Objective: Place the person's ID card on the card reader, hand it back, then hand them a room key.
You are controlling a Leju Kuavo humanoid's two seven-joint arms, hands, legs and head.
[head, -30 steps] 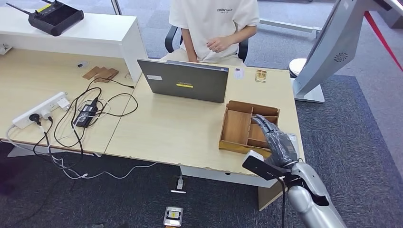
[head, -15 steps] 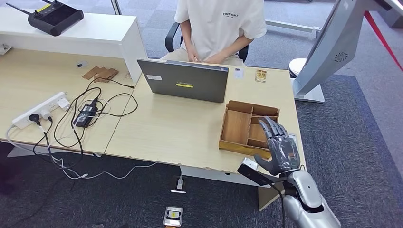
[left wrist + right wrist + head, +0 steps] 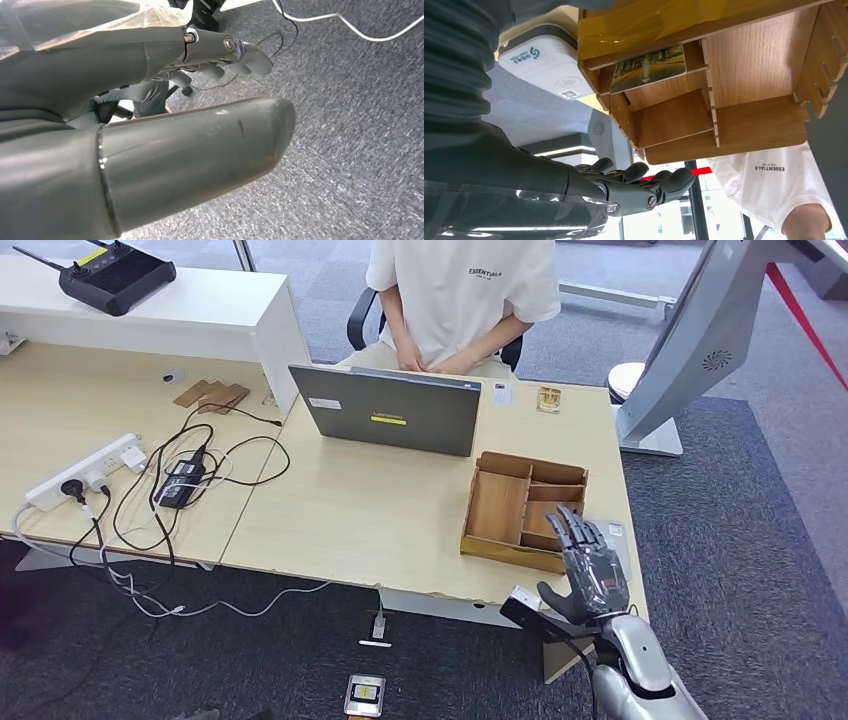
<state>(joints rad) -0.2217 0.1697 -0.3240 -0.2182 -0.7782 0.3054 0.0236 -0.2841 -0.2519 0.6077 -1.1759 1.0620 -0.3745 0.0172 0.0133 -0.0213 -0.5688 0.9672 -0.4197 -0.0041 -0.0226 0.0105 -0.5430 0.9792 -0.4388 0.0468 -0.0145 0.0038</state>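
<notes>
Hovering right hand (image 3: 590,565) with fingers (image 3: 572,528) spread and empty at counter (image 3: 380,510) edge, just short of wooden tray (image 3: 500,508), key card (image 3: 649,67) leaning upright in its nearest compartment, directly ahead.

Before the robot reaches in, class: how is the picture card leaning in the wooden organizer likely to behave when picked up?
The card looks thin and flat, so probably light and fairly stiff. It leans upright in a compartment of the wooden organizer, so gripping an edge may be easier. Its printed face seems smooth, perhaps slippery for the right hand.
</notes>
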